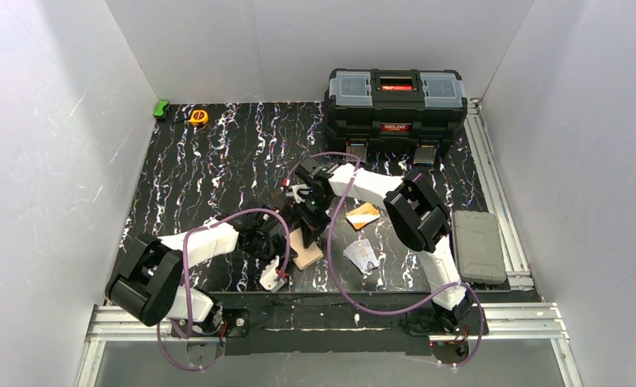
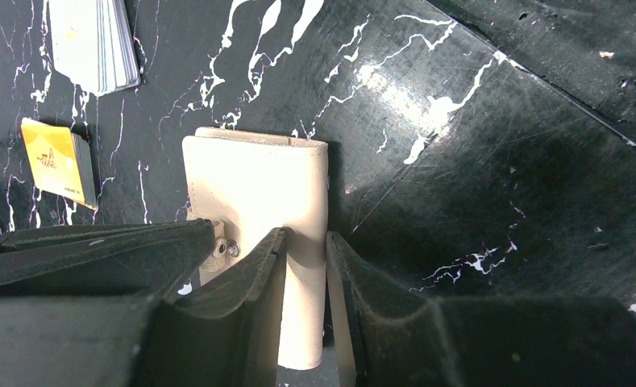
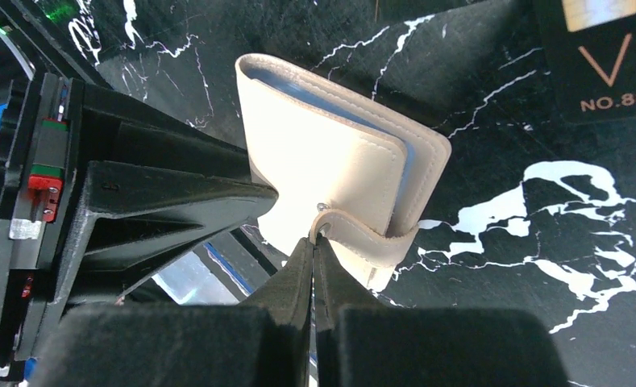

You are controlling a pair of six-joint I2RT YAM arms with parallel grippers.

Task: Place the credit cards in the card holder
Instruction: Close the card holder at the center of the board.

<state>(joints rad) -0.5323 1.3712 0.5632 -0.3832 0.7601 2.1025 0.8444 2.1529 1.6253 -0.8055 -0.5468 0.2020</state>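
The cream card holder (image 1: 306,256) (image 2: 258,185) (image 3: 330,153) lies folded near the table's front edge. My left gripper (image 1: 291,245) (image 2: 306,239) is shut on its left edge. My right gripper (image 1: 309,228) (image 3: 313,240) is shut, its tips pinching the end of the snap tab (image 3: 371,238), which curls up off the holder. A light blue edge (image 3: 330,95) shows inside the fold. An orange-yellow credit card (image 1: 363,214) (image 2: 55,160) lies to the right, and a silver-white stack of cards (image 1: 361,255) (image 2: 93,40) lies in front of it.
A big black toolbox (image 1: 395,101) stands at the back right. A grey case (image 1: 478,244) rests on the right rail. A yellow tape measure (image 1: 198,117) and a green object (image 1: 161,109) sit at the back left. A black card (image 3: 596,56) lies beside the holder.
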